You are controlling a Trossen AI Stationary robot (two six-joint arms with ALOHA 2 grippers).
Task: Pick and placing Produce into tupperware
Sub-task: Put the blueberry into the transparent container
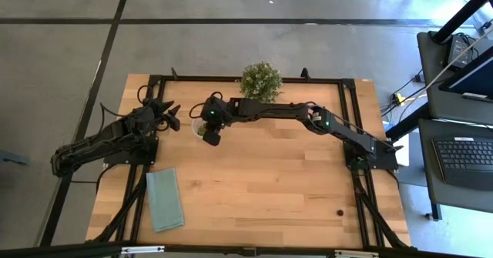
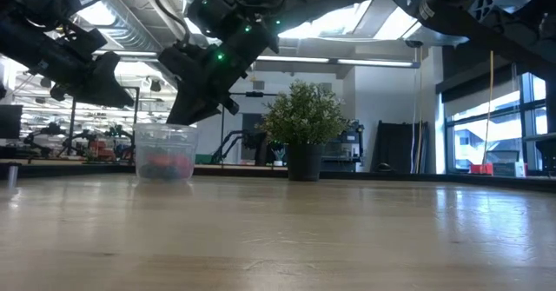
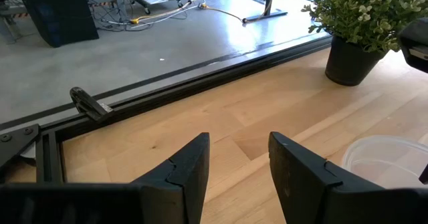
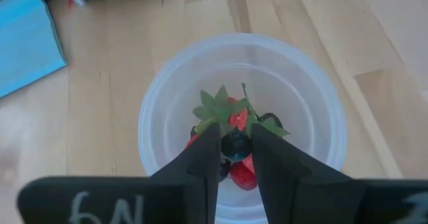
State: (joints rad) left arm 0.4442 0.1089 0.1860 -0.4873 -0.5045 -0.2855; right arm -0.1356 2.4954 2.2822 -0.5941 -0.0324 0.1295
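Right wrist view: round translucent tupperware

Colours and patterns:
- Cup: clear plastic, whitish rim.
- Strawberries, below the right gripper: bright red, green leafy tops.
- Berry between the jaws: dark, perhaps blue-black.
- Right gripper fingers: dark grey; white handwritten marks on the body behind them.
- Left gripper: black.
- Table: pale wood, plank grain, black frame.
- Cloth: teal-green, plain.
- Plant: green with pale tips; pot black.
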